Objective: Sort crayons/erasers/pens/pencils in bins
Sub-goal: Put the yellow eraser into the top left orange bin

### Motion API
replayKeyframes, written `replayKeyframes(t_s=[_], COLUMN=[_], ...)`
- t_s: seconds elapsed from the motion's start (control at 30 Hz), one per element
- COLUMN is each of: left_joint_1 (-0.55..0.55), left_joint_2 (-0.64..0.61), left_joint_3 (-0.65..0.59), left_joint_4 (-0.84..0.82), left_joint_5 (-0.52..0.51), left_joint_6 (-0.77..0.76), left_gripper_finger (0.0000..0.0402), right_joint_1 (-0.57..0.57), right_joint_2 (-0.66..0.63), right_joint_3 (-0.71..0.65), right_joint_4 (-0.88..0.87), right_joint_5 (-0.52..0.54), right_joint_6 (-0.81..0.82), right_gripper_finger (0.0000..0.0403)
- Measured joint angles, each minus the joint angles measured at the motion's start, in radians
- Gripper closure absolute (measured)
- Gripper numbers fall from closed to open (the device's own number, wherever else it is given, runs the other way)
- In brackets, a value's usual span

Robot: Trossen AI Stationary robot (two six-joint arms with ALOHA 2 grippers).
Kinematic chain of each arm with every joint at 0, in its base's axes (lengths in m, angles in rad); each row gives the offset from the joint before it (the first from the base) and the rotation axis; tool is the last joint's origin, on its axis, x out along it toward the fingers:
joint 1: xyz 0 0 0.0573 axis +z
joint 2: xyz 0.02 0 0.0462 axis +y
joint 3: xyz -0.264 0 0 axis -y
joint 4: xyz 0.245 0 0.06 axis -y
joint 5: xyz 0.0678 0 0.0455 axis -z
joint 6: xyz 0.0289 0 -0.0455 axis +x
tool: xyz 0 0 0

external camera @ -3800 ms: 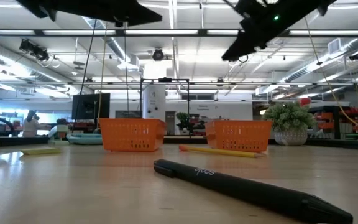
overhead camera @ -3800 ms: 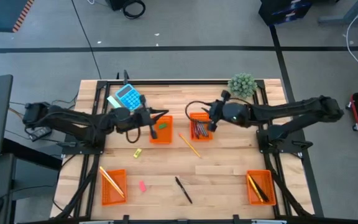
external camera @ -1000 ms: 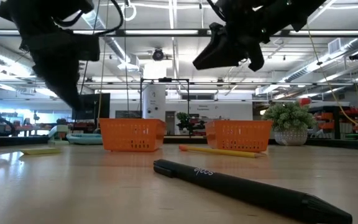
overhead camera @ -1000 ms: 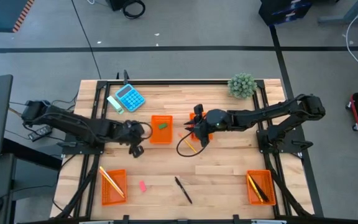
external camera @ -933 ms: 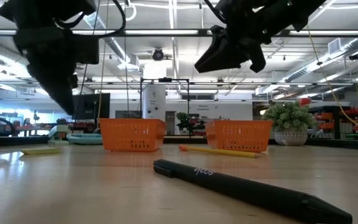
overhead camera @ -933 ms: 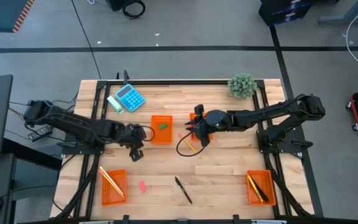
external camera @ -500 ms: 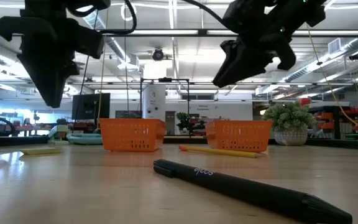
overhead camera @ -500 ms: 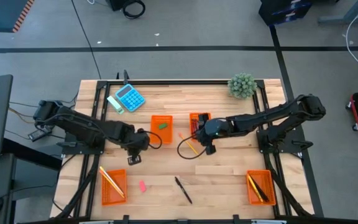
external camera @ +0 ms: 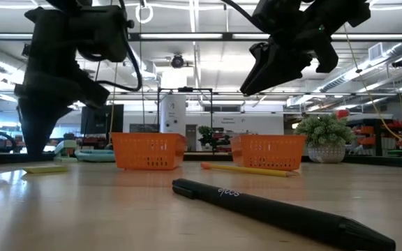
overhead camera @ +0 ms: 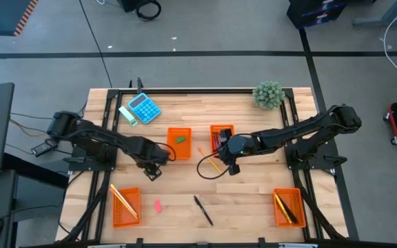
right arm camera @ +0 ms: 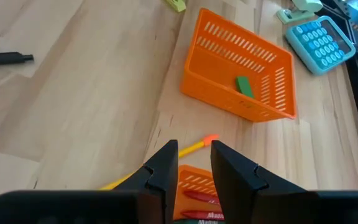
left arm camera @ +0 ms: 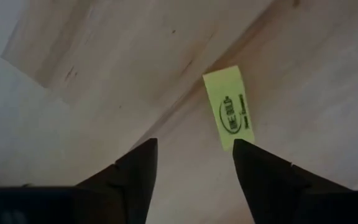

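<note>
Left tool (left arm camera: 191, 152) has dropped toward the bench (overhead camera: 253, 186) and spread wide, empty, over the yellow eraser (left arm camera: 229, 107) left of bench centre. Small light rubbery block, likely grippy; pinch across its narrow width. Right tool (right arm camera: 189, 155) part-open, empty, above the pencil (right arm camera: 194, 147)

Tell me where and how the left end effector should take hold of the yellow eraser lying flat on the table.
Grip the yellow eraser across its narrow width, at mid-length, coming straight down from above. It is a thin block lying flat on the bare table, so only its two long side edges offer faces to pinch. The left end effector hangs open just short of it, so it likely needs a small shift to straddle it.
</note>
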Motion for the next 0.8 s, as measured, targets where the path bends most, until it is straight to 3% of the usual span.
replayKeyframes(t_s=[0.23,0.8], left_joint_1=[0.005,0.019], left_joint_2=[0.034,0.073], left_joint_3=[0.001,0.002], left_joint_4=[0.117,0.127], left_joint_5=[-0.001,-0.004], left_joint_6=[-0.017,-0.035], left_gripper_finger=[0.0184,0.0200], right_joint_1=[0.000,0.000], right_joint_2=[0.000,0.000], right_joint_3=[0.000,0.000], right_joint_4=[-0.001,-0.026], right_joint_5=[0.000,0.001], right_joint_6=[-0.002,0.003], right_gripper_finger=[0.0301,0.0301])
